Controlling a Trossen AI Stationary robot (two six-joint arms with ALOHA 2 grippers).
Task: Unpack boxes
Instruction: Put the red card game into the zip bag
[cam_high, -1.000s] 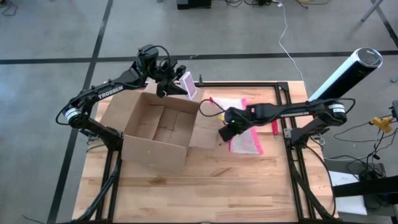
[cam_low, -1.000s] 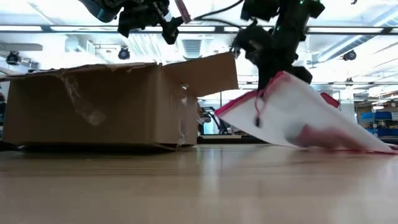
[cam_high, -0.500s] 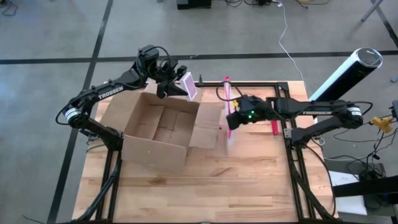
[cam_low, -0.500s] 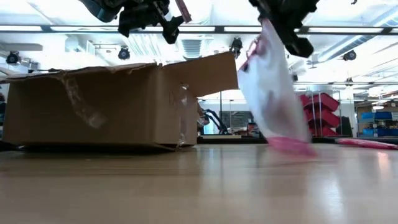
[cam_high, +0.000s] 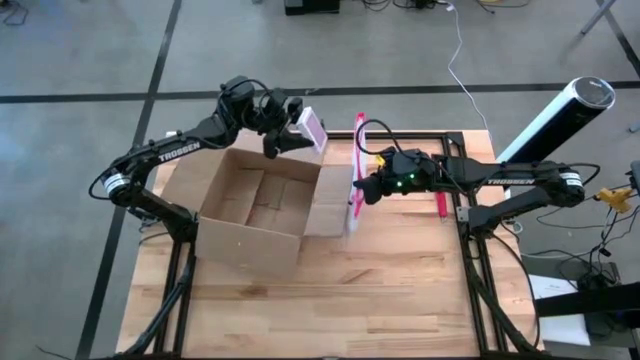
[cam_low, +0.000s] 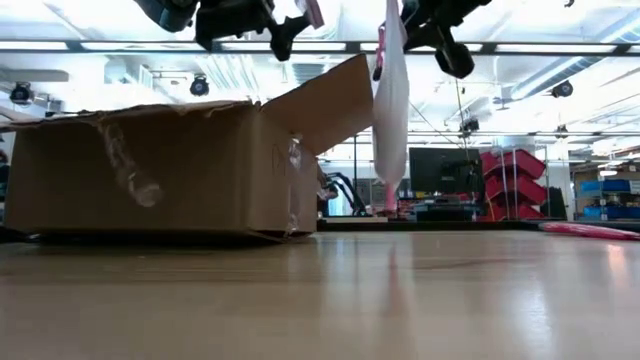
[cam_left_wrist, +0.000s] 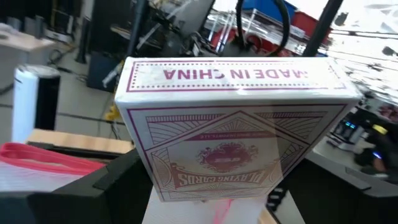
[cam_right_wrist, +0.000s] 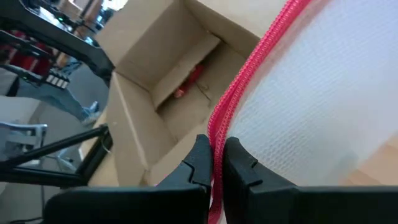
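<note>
I have the wooden counter (cam_high: 400, 300) under both arms. The biggest thing on it is the brown cardboard box (cam_high: 262, 205), sitting left of centre, its opening facing up and flaps spread; its long axis runs roughly from ten o'clock to four o'clock in the high view. From the low view the box (cam_low: 160, 170) rests flat on the counter, with one flap (cam_low: 330, 100) angled up toward the right. Looking in through the right wrist view, I can see the box interior (cam_right_wrist: 180, 74) holds a small red item (cam_right_wrist: 189, 81) on its floor; I cannot tell what it is.

Next down in size is the translucent pouch with a pink zip edge (cam_high: 356, 175), hanging just beside the box's three o'clock flap, its long axis near vertical in the low view (cam_low: 391, 110), lower end off the counter. My right tool (cam_high: 368, 186) is clamped on that pink edge; the right wrist view shows the fingers (cam_right_wrist: 196, 162) pinched tight on the zip strip (cam_right_wrist: 249, 68).

My left tool (cam_high: 285, 130) hangs above the box's far rim, around twelve o'clock of the opening, gripping a card deck (cam_high: 312, 127). In the left wrist view the card deck (cam_left_wrist: 230, 124) fills the frame between the fingers, its printed face pink and white, with "MADE IN CHINA" upside down on the end.

A pink strip (cam_high: 441, 203) lies on the counter at three o'clock of the pouch.
</note>
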